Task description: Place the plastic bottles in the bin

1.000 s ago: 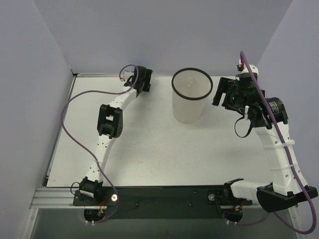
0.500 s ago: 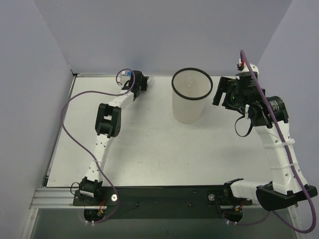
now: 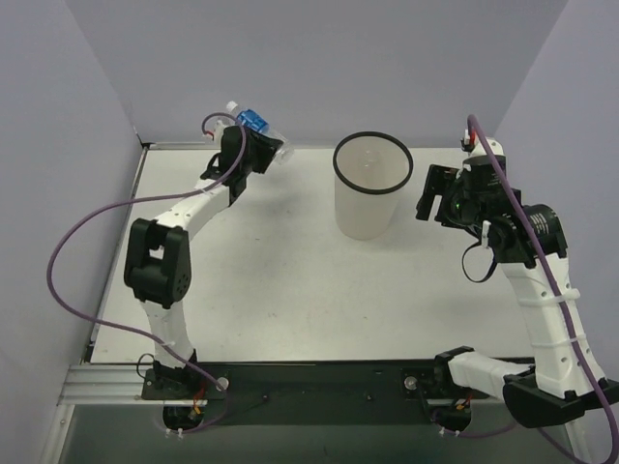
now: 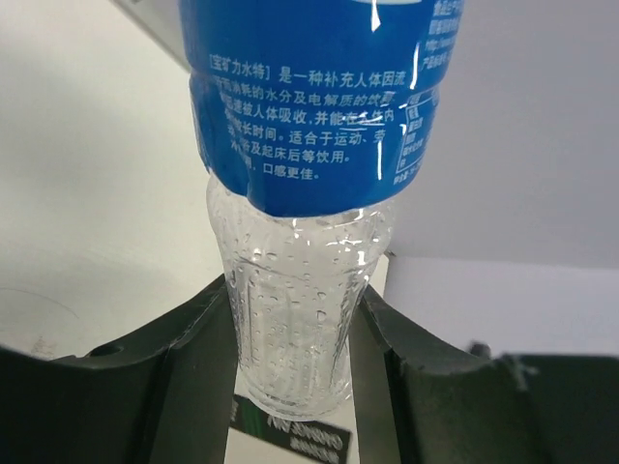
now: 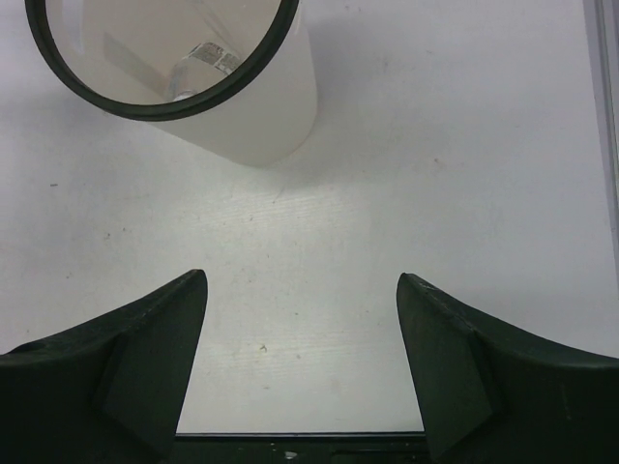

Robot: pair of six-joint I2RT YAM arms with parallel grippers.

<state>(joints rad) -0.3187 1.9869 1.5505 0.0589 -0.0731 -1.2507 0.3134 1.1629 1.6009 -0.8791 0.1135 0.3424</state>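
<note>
While my right gripper [image 5: 300, 282] hangs over the bare table [image 3: 290, 290] just right of the bin [image 3: 368, 208], its jaws stand spread wide with nothing between them. From that wrist I look down past the fingers at the bin's black rim [image 5: 247, 82]. Through the mouth I see something clear with a patch of print lying at the bottom, too indistinct for me to name. The bin stands upright about the middle of the table's far half. Farther back and to the left, my left gripper [image 3: 244, 153] is raised near the back wall. Its jaws are clamped on the clear lower part of the blue-labelled bottle [image 4: 309, 116]. The bottle tilts up and away to the left, white cap [image 3: 232, 104] outermost, well apart from the bin.
</note>
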